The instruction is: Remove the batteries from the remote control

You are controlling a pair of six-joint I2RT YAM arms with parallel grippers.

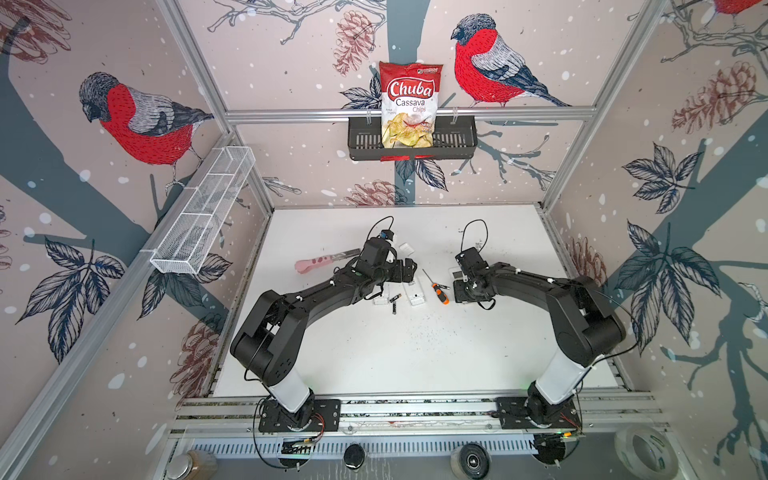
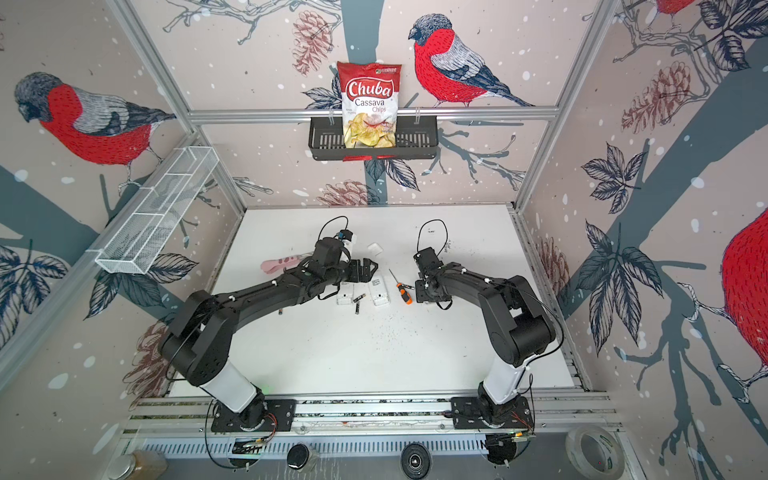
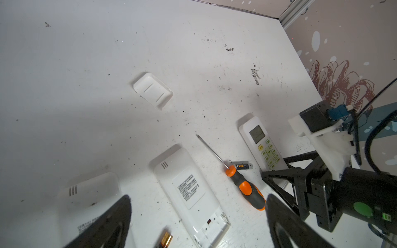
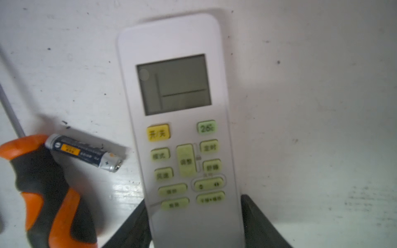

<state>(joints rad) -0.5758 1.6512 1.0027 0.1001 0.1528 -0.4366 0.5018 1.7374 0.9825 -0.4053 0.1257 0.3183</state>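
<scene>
A white remote control (image 4: 178, 90) lies face up, screen and green buttons showing. My right gripper (image 4: 193, 199) is closing on its lower end, one finger at each long side. One battery (image 4: 83, 152) lies beside it, touching the screwdriver (image 4: 43, 182). Two more remotes lie face down, one (image 3: 189, 193) with its battery bay open, the other (image 3: 90, 193) partly behind a finger. My left gripper (image 3: 198, 195) hangs open above them, holding nothing. Another battery (image 3: 166, 239) lies below it. In a top view two batteries (image 1: 394, 301) lie between the face-down remotes.
A loose white battery cover (image 3: 153, 90) lies farther back on the table. A pink-handled tool (image 1: 316, 262) lies behind the left arm. A black basket (image 1: 457, 141) holding a chips bag hangs on the back wall, and a white wire rack (image 1: 199, 220) on the left wall.
</scene>
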